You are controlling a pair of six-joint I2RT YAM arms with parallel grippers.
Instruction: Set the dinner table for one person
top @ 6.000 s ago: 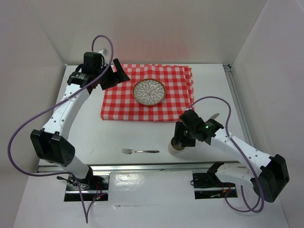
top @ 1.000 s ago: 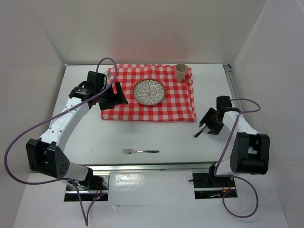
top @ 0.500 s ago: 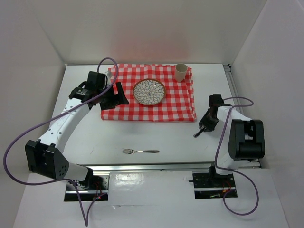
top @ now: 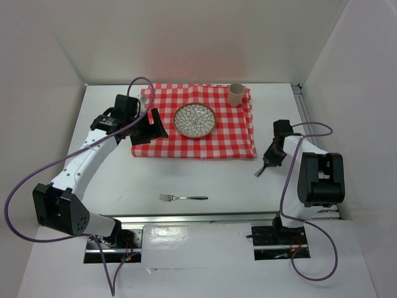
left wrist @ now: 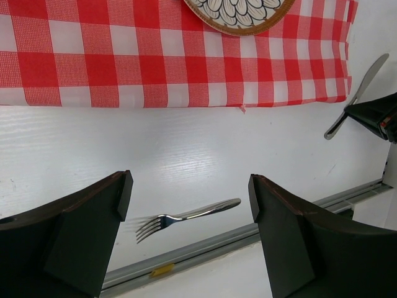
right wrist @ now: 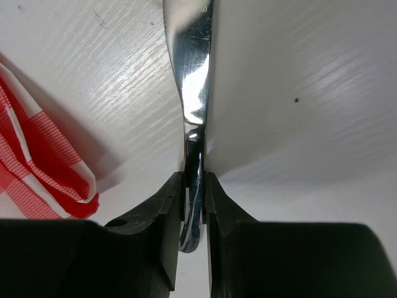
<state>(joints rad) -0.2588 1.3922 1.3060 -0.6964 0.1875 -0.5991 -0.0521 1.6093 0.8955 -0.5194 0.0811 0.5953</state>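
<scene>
"Top external view first: where is the table [top: 186,180]?"

"It fills the scene, white and plain, from the arm bases at the near edge to the far wall. A red-and-white checked cloth [top: 205,139] lies on its far middle."

"What sits on the cloth?"

"A patterned plate [top: 195,120] at the centre and a pale cup [top: 236,94] on the far right corner. A fork [top: 183,198] lies on bare table towards the near edge, tines to the left."

"And the claws?"

"The left claw [top: 152,127] hangs over the cloth's left edge. Its fingers [left wrist: 80,230] are wide apart and hold nothing. Its wrist view looks down between them at the fork. The right claw [top: 268,162] is just right of the cloth's near right corner. Its fingers [right wrist: 158,211] are clamped on the handle of a knife [right wrist: 191,74]."

"How does the knife lie?"

"Right wrist view shows it turned broad side up, blade pointing away from the claw, low over the table. Whether it touches the surface I cannot tell."
</scene>
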